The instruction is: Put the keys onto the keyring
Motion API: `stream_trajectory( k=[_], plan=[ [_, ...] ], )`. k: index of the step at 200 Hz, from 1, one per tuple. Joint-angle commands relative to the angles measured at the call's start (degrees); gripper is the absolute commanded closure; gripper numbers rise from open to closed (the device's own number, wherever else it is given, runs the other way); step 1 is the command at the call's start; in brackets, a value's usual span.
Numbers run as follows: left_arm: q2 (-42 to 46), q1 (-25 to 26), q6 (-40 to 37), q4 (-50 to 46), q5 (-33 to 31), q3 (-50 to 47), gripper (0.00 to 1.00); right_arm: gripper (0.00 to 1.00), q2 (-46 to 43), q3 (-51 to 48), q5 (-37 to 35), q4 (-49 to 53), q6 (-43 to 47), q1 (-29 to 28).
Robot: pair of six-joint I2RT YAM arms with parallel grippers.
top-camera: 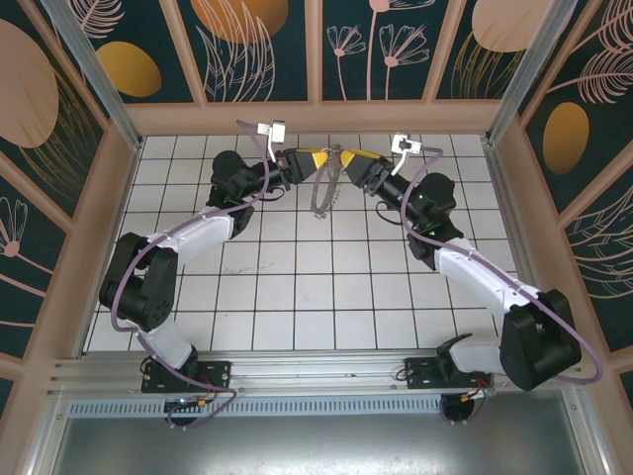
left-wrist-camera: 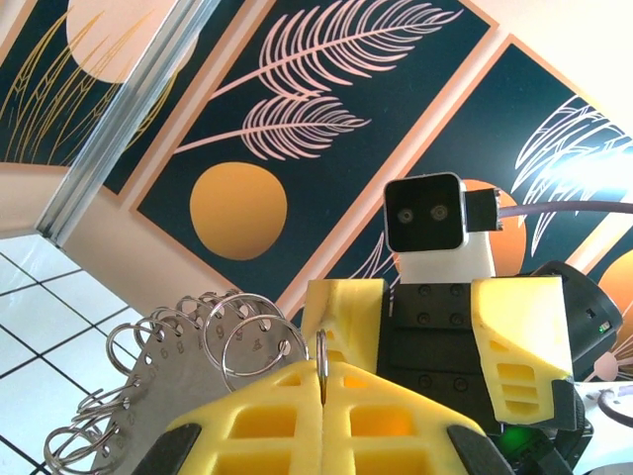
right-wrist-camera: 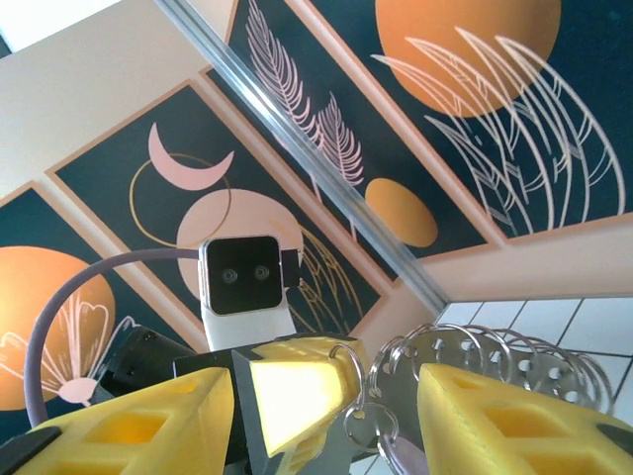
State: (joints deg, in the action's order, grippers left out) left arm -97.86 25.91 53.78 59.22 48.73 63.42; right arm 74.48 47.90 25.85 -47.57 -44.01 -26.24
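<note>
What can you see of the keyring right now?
The keyring is held up at the far side of the cell. It looks like a thin grey metal strip with numbered holes and a row of shiny split rings threaded along one edge. One ring, edge-on, is pinched in the jaws of the left gripper; the right gripper has its jaws open around it.
</note>
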Motion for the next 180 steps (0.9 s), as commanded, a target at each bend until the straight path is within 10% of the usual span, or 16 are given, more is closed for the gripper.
stream_trajectory(
  k=[1, 180],
  plan=[
    [1.78, 0.45, 0.72, 3.15, -1.1, -0.37, 1.0, 0.48, 1.73, 1.93, 3.28, -7.57, -5.41, 0.29],
    [1.54, 0.9, 1.15, 3.69, -1.28, -0.22, 1.0, 0.64, 7.23, 4.25, 4.43, -8.67, -5.71, -1.71]
  ],
)
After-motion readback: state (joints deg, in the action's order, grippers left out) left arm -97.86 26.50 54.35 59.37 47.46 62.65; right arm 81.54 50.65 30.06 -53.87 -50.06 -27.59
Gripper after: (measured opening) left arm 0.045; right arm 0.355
